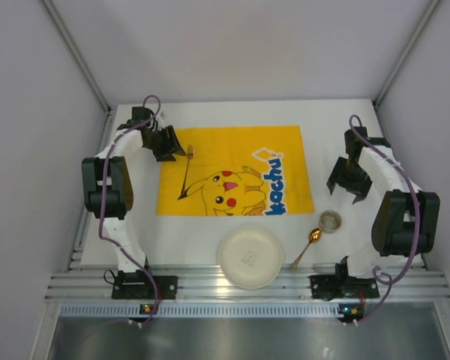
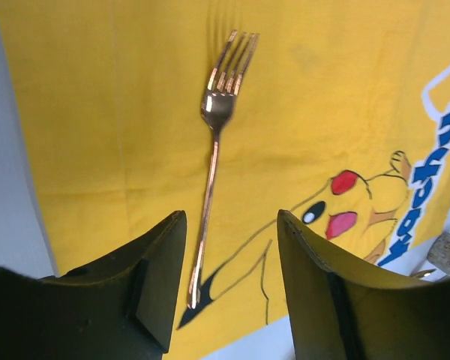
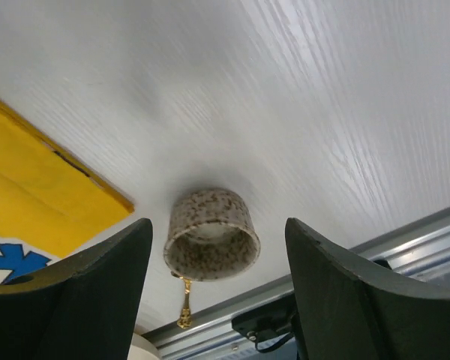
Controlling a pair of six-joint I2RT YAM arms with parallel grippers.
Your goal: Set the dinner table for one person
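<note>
Left gripper (image 2: 230, 247) gapes wide, empty; the fork (image 2: 214, 157) lies just ahead, handle tip between the fingers (image 2: 157, 285), tines beyond, flat on the yellow cloth (image 2: 97, 112). Right gripper (image 3: 217, 232) is likewise spread, holding nothing — a speckled cup (image 3: 210, 236) sits ahead, framed between its fingers, a gold spoon (image 3: 184, 304) close beside it on the white dinner table (image 3: 300, 90). Fork looks placed; cup, spoon and plate (image 1: 249, 257) lie off the cloth. Next, I judge: descend squarely, close on the cup. Farther off, blue lettering (image 1: 276, 184) reads "kachu".

White arms (image 1: 124, 231), black joints (image 1: 106, 184), purple cables (image 1: 100, 223)
</note>
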